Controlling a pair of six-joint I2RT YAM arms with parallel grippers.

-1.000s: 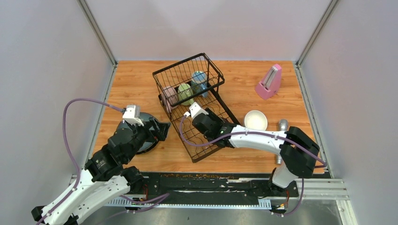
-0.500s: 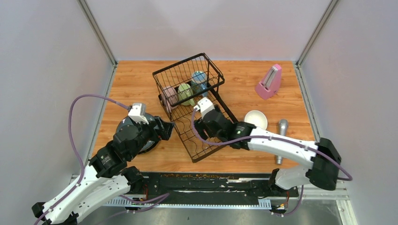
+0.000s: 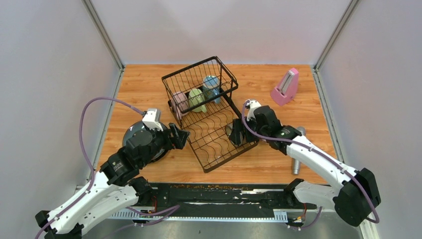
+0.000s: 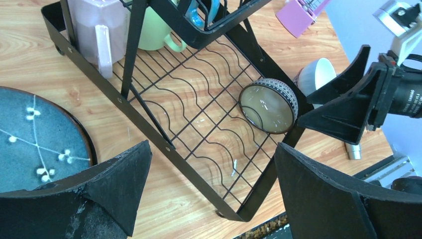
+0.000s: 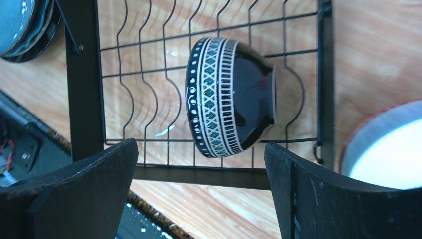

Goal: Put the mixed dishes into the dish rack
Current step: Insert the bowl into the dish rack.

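The right gripper (image 5: 200,144) stands with jaws wide apart, holding nothing. The dark bowl with a blue-and-white patterned band (image 5: 224,99) stands on edge in the low wavy-slot tray of the black wire dish rack (image 5: 82,99), by its right rail, just beyond the fingertips; the left gripper (image 4: 211,149) is likewise spread and empty. The bowl's rim appears seated between wires, though this is uncertain, so a finger brushing it could roll or topple it.

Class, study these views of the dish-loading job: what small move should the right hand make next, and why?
Probably draw the open right hand up and away from the patterned bowl, then towards the white bowl. The patterned bowl already stands on edge in the dish rack, free of any grip, while the white bowl sits on the table beside the rack.
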